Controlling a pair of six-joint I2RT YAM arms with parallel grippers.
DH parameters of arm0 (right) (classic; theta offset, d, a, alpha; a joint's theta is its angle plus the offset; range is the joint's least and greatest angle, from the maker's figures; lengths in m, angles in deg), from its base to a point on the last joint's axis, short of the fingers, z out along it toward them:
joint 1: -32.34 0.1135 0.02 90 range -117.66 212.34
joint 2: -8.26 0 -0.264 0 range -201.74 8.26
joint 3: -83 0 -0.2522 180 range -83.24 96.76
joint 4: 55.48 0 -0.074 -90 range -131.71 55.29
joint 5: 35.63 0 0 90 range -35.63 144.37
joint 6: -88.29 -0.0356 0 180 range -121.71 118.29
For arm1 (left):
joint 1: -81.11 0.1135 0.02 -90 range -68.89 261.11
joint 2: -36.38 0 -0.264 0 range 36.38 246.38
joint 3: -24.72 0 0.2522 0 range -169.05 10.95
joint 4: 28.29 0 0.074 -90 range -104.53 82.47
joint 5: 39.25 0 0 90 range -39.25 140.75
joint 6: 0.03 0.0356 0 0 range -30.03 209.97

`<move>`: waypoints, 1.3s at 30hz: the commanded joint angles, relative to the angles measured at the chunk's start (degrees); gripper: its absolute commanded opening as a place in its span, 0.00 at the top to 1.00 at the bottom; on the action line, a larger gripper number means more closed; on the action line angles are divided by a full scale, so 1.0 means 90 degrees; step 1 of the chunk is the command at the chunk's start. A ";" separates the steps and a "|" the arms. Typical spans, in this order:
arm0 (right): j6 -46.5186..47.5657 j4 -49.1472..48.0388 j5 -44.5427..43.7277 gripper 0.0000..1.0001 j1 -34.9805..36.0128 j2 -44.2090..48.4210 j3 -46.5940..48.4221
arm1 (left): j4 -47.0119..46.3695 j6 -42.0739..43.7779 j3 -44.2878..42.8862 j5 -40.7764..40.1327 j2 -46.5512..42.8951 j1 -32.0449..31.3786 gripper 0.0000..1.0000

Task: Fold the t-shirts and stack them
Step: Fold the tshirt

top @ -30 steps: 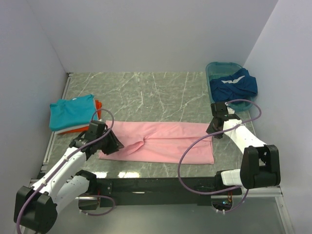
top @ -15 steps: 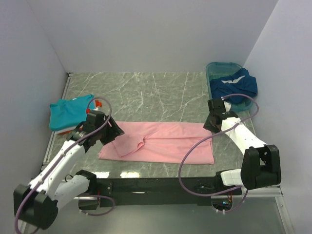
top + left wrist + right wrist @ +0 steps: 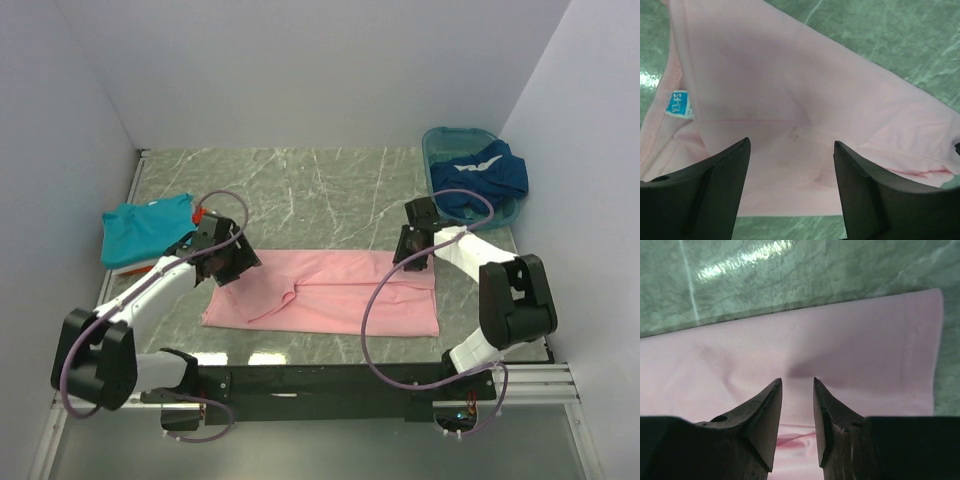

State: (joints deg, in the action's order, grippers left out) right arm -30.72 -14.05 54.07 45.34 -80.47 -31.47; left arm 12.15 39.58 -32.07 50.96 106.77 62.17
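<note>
Pink t-shirt (image 3: pixel 330 292) is spread flat across the middle of the bench (image 3: pixel 300 185) as one long band. My guess is it's laid out like that so each arm can take an end and fold it across. There's a small wrinkle left of centre that may need smoothing.

Left claw (image 3: pixel 228 265) sits over the shirt's far left corner, fingers wide apart with nothing between them. Its wrist view shows bare pink cloth and the little blue neck label (image 3: pixel 676 103) underneath.

Right claw (image 3: pixel 410 252) hangs over the far right corner. Its fingers are only a narrow gap apart, with the cloth lying flat below the tips and not pinched, as far as I can see. So both are right above the shirt's far edge and neither is holding it.

The finished pile is at the left edge, a teal t-shirt (image 3: pixel 140 232) on top of an orange one (image 3: pixel 203 214). The dark blue t-shirt (image 3: pixel 480 172) waits in the basin (image 3: pixel 445 138) at far right, well apart from the left claw.
</note>
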 commanded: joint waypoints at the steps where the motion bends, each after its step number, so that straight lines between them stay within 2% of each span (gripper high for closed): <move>1: 0.0177 -0.0193 0.0267 0.62 0.0041 -0.0267 0.0293 | -0.0522 0.0286 -0.0190 0.0221 0.0478 0.0053 0.27; 15: 0.0158 0.0315 0.0385 0.63 0.0041 -0.0201 -0.0224 | -0.0640 0.1155 -0.0649 0.0211 0.2159 0.0503 0.25; 21: 0.0177 0.0530 0.0374 0.63 0.0060 0.0171 -0.0449 | -0.0737 0.1545 -0.1361 0.0270 0.2988 0.0512 0.25; 27: 0.0236 0.0735 0.0511 0.63 0.0128 0.0191 -0.0479 | -0.0552 0.2024 -0.2766 0.0270 0.4286 0.0503 0.26; 34: 0.0245 0.0901 0.0628 0.63 0.0323 0.0278 -0.0518 | -0.0034 0.2532 -0.5157 0.0465 0.6063 0.0493 0.27; 39: 0.0265 0.0950 0.0706 0.63 0.0558 0.0415 -0.0547 | 0.0024 0.2932 -0.6116 0.0758 0.6505 0.0376 0.27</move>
State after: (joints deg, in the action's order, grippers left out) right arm -29.04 -7.10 59.93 49.14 -79.29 -35.88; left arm 8.74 61.67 -84.24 56.05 161.67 66.26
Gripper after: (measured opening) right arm 0.371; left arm 0.732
